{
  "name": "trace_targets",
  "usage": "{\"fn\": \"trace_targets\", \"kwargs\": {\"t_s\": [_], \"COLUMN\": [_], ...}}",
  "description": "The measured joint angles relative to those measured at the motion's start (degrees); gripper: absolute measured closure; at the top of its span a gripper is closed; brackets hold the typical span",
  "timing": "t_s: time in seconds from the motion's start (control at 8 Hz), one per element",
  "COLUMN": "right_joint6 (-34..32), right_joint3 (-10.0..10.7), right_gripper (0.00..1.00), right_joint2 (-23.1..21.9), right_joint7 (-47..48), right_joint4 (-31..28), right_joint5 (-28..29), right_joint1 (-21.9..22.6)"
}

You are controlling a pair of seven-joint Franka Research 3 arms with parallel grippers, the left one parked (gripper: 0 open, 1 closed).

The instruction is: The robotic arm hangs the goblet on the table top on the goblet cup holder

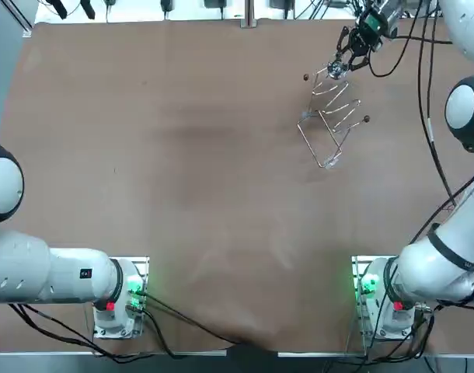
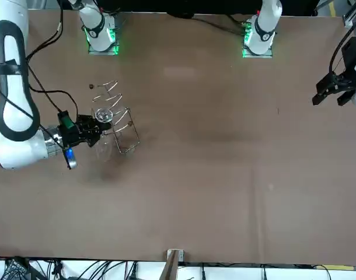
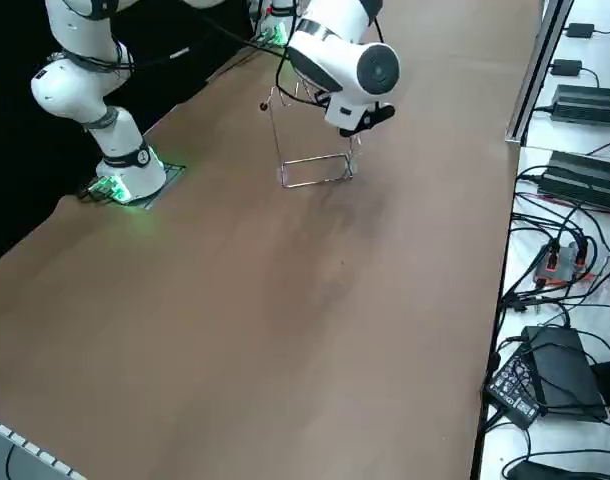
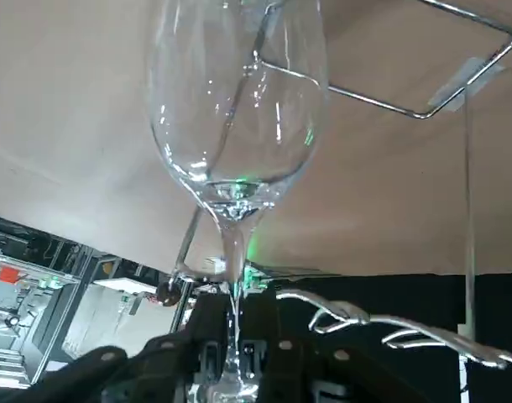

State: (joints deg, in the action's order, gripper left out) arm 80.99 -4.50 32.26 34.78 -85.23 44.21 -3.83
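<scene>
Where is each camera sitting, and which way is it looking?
Top: overhead, looking down on the table; both arm bases at bottom.
Front: across the table, facing the robot; working arm at picture left, by the wire holder.
Right side: raised at the robot's right, looking diagonally down; white arm joints show.
Right wrist: on that arm, looking past the right gripper at the clamped goblet.
Shared: all four show the wire holder.
</scene>
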Motion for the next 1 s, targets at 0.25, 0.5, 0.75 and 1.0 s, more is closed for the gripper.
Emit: {"fn": "trace_targets", "kwargs": {"t_s": [0.25, 0.5, 0.75, 1.0], "right_joint6": [0.2, 0.0, -0.4, -0.9], "right_joint3": [0.0, 0.1, 0.1, 0.1], "right_gripper": [0.89, 0.89, 0.89, 0.89], "right_joint2": [0.0, -0.2, -0.5, -1.0], "right_joint7": [0.0, 0.0, 0.2, 0.2], "right_joint4": [-0.3, -0.3, -0.3, -0.3], "right_joint5": [0.0, 0.0, 1.2, 1.8], "right_joint1": [0.1, -0.1, -0.4, -0.4]}}
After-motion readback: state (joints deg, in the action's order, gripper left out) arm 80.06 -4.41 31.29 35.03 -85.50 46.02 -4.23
